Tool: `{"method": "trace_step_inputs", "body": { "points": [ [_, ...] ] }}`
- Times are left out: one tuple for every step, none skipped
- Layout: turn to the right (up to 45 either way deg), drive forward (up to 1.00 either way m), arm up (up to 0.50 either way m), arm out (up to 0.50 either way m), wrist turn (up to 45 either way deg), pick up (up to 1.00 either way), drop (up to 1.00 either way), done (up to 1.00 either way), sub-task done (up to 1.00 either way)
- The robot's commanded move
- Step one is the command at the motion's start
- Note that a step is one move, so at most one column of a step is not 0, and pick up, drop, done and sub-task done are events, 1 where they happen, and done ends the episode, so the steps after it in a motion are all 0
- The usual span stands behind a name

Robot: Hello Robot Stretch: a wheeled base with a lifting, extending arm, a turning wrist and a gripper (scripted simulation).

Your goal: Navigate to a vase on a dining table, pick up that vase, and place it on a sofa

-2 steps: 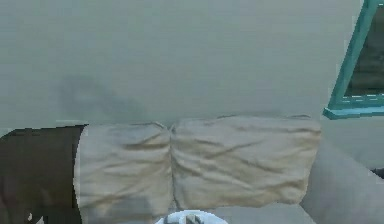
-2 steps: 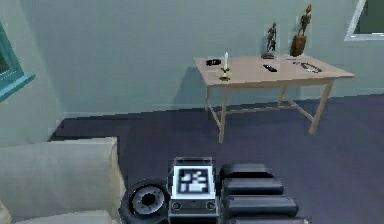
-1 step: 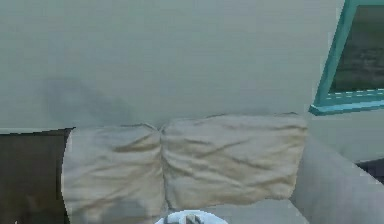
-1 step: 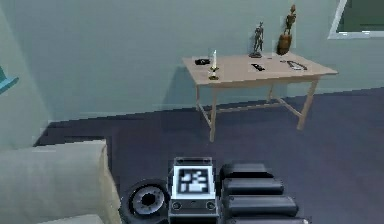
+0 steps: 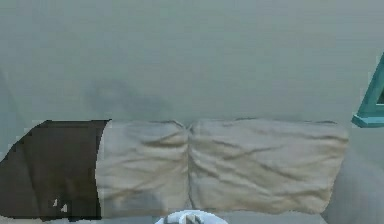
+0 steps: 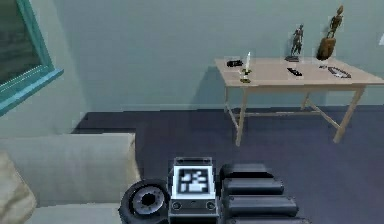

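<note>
The sofa (image 5: 230, 165) stands straight ahead in the forward view, with two beige back cushions against the grey wall. At that view's bottom edge a rounded white and pale blue part of my own body shows; its shape is too cut off to name. In the arm side view the sofa's beige end (image 6: 70, 165) fills the lower left. The dark arm rises from the bottom edge with one white marked square (image 6: 193, 182). The gripper (image 6: 138, 204) shows as a dark round body left of that square, beside the sofa's end. I cannot tell whether it holds anything.
A dark brown throw (image 5: 55, 165) covers the sofa's left part. A teal frame (image 5: 372, 100) is at the right edge. A wooden table (image 6: 280, 80) stands far out with two dark statuettes (image 6: 297, 40), a small white upright thing (image 6: 248, 65) and flat dark items. Dark floor lies between.
</note>
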Motion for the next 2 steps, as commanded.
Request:
{"method": "trace_step_inputs", "body": {
  "points": [
    [-45.0, 0.00, 0.00, 0.00, 0.0, 0.00, 0.00, 0.00, 0.00],
    [-42.0, 0.00, 0.00, 0.00, 0.0, 0.00, 0.00, 0.00, 0.00]
  ]
}}
